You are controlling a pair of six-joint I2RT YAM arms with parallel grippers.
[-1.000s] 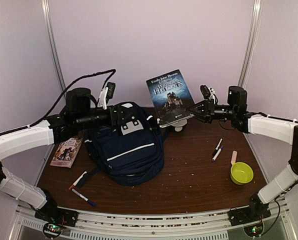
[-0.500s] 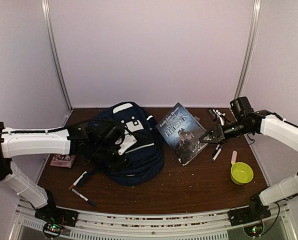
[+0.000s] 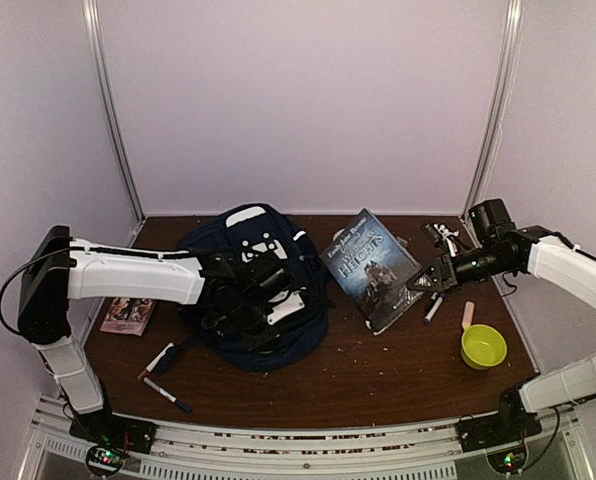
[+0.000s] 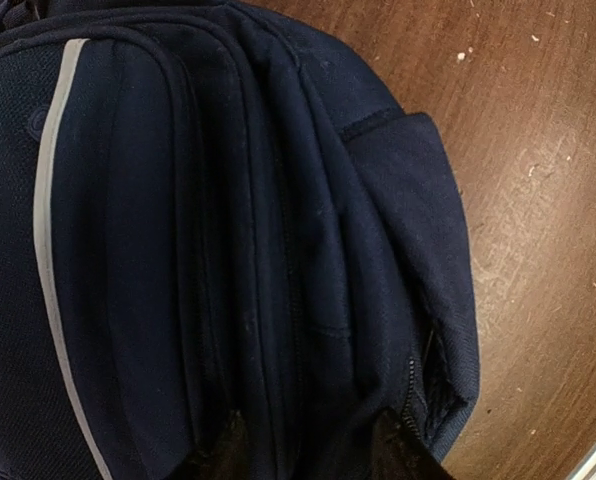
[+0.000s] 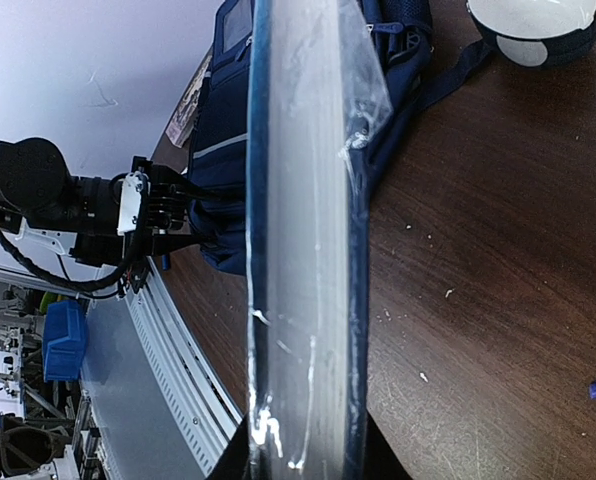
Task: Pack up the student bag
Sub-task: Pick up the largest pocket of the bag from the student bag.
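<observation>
The navy student bag (image 3: 240, 262) lies on the table left of centre, white stripe up. It fills the left wrist view (image 4: 228, 220). My left gripper (image 3: 261, 303) is low over the bag's front. Its jaws stand open (image 4: 308, 445), with bag fabric between the fingertips (image 4: 216, 452). My right gripper (image 3: 419, 283) is shut on the edge of a dark-covered book (image 3: 374, 268), held tilted just right of the bag. In the right wrist view the book's page edge (image 5: 303, 250) runs up from the gripper (image 5: 303, 455), with the bag (image 5: 228, 170) behind it.
A small book (image 3: 128, 313) and two pens (image 3: 164, 376) lie left of the bag. Two pens (image 3: 435, 306), a pink stick (image 3: 467, 315) and a green bowl (image 3: 483, 346) lie at the right. A dark bowl, white inside (image 5: 533, 20), sits right of the bag, behind the book.
Both arms came down from the back. The right gripper lowered the book from upright to tilted beside the bag. The left gripper moved down onto the bag's front.
</observation>
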